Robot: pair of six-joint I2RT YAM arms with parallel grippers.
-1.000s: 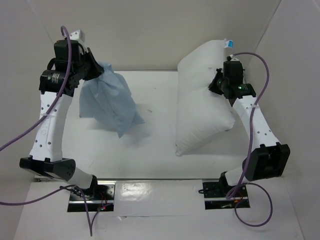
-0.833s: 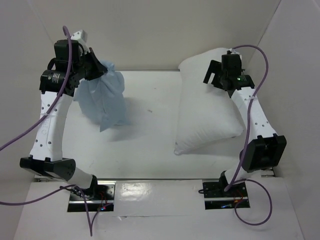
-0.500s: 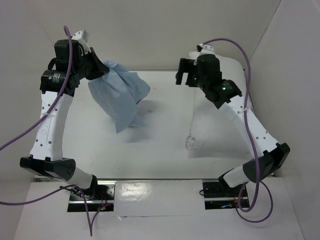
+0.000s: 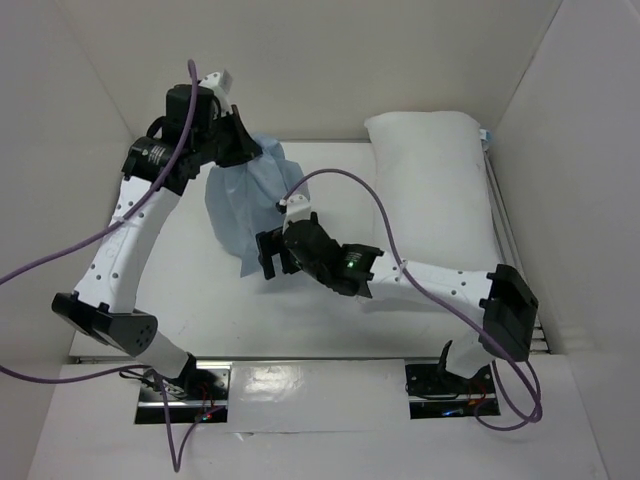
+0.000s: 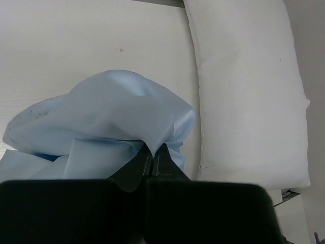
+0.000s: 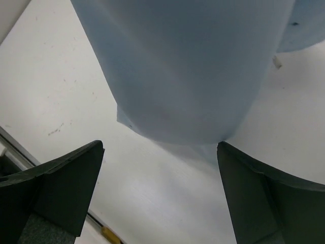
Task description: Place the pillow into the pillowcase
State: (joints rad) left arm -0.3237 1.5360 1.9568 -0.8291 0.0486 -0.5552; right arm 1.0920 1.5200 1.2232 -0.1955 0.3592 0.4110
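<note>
The plump white pillow lies flat along the right side of the table, free of both grippers; the left wrist view shows the pillow too. The limp light blue pillowcase hangs from my left gripper, which is shut on its upper fold. My right gripper stands wide open at the pillowcase's low corner, holding nothing. In the right wrist view the pillowcase hangs just beyond the spread fingers, with my right gripper low over the table.
The white table is boxed in by pale walls at the left, back and right. The right arm stretches across the middle from its base. Purple cables loop over both arms.
My right gripper let go of the pillow, opened, and swung left across the table to the pillowcase. The pillow dropped flat at the right. My left arm shifted right with the pillowcase.
</note>
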